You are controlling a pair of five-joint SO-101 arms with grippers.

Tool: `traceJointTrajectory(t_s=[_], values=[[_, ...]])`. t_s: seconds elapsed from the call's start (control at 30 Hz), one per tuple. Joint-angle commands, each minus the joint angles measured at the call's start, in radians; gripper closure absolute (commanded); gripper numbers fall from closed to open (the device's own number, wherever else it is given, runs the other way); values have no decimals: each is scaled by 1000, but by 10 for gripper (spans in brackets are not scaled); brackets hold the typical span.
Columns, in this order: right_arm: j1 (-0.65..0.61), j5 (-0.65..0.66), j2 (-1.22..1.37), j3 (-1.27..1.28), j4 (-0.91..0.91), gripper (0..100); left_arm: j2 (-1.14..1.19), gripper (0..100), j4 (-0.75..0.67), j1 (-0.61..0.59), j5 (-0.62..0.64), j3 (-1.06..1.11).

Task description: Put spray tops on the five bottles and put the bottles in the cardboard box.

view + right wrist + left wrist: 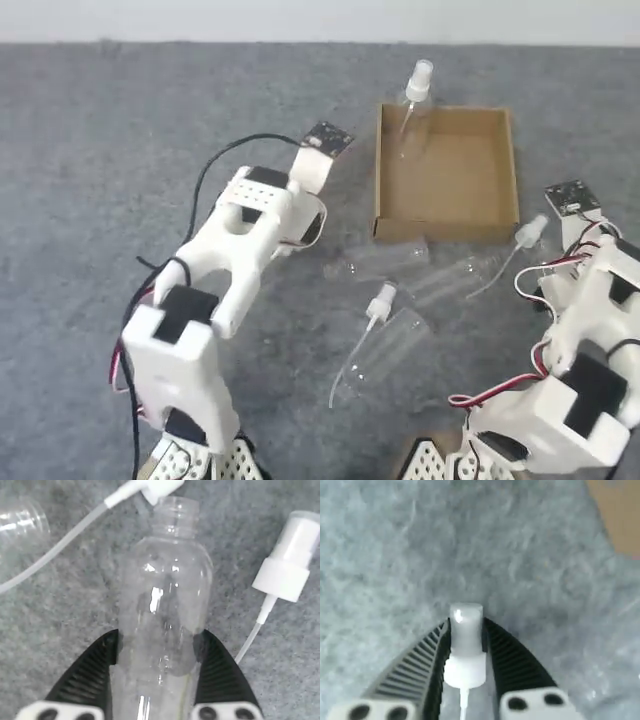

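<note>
Fingers (512, 662) of the left gripper (466, 624) are clenched on a spray top (466, 650), one ribbed black finger against each side of its white collar, with the clear cap projecting past the fingertips and the thin dip tube running back between them. Fingers (220, 672) of the right gripper (157, 637) are grasping an uncapped bottle (162, 590) at mid-body, its open threaded neck pointing away from the wrist. Just beside that bottle lies a loose spray top (285, 572); a second loose top (157, 486) lies at the neck, its tube trailing toward another clear bottle (22, 522). In the high view, the cardboard box (445, 230) sits on the grey worktop (120, 120) between the two arms and farther out, with a capped bottle (413, 105) leaning against its far corner. An empty bottle (385, 262) lies just in front of the box wall; a nearer bottle (395, 345) lies beside a spray top with tube (381, 300).
</note>
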Motion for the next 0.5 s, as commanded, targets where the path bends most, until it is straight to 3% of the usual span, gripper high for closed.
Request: traceJointTrajectory(t_s=[0.0, 0.2, 0.47], values=[[27, 14, 28, 54, -22, 961, -218, 990, 29, -18, -8, 160], [22, 12, 31, 54, -27, 961, -516, 988, -49, 0, 66, 476], [25, 6, 24, 49, -27, 961, -588, 988, -81, 3, 110, 610]])
